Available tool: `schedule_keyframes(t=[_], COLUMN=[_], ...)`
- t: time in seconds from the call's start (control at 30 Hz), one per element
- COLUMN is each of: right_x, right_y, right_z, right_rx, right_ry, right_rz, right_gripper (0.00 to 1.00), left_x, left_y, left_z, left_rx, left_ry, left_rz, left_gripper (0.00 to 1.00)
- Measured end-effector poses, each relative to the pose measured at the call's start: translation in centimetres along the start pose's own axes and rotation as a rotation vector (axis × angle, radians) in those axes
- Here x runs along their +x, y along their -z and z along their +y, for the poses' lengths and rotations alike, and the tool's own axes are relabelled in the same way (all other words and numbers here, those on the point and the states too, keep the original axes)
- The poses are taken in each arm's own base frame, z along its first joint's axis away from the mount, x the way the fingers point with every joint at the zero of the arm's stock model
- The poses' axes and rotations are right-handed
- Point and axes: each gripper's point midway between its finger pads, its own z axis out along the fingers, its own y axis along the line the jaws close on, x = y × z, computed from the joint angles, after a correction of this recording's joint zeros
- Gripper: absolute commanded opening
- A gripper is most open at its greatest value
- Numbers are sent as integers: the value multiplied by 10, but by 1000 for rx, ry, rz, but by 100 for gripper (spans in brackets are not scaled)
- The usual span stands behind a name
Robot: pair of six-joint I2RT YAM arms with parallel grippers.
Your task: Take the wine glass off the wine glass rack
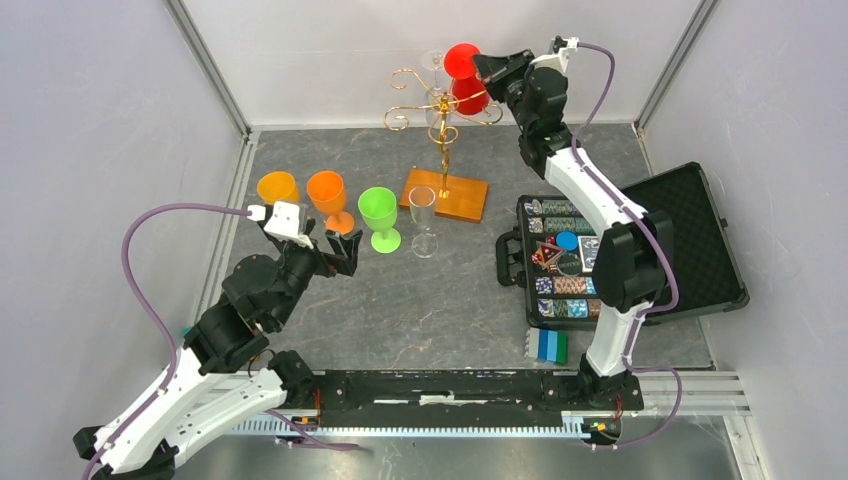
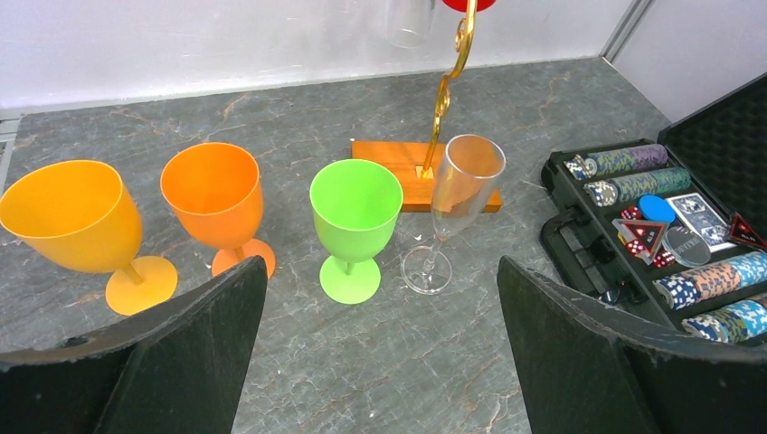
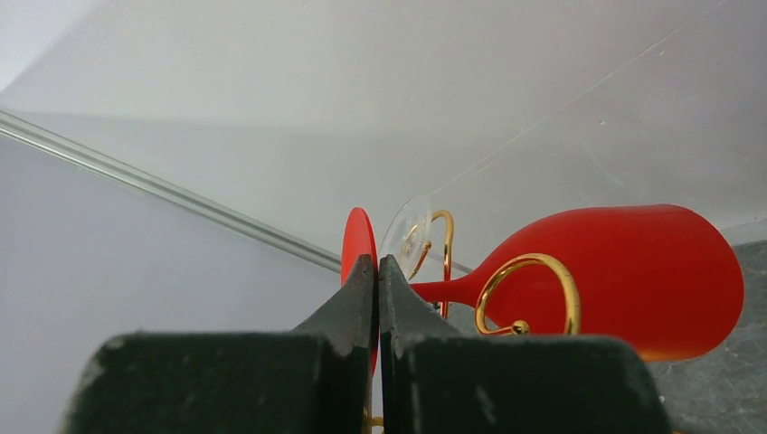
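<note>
notes red wine glass [image 1: 468,95] hanging on wine glass rack [image 1: 444,140], right end effector [image 3: 378,262] shut at its foot, left end effector [image 2: 380,271] apart; rates removal pending.

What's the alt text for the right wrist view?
Two black fingers pressed shut in the foreground, tips right beside the round foot of a red wine glass. A gold scroll of the wine glass rack curls in front of where its stem meets the bowl, with a clear glass foot close behind, against a pale wall.
</note>
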Motion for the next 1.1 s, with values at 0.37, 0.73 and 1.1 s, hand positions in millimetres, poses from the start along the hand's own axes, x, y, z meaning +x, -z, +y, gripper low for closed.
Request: schedule_keyframes(t=[0.37, 0.73, 1.1], right_x=[-26, -69, -109], right_y=[-10, 13, 166], right_z=[26, 70, 192], right_rx=[-133, -272, -496], right_ry=[127, 210, 214], right_rz=[-93, -160, -180], right_gripper=[0, 0, 0], left_x=[0, 1, -14], left_y=[0, -3, -16], left_z=[0, -7, -71], left_rx=[0, 20, 258], left_ry=[0, 23, 228], left_rz=[-1, 18, 62], left_gripper=[100, 100, 100])
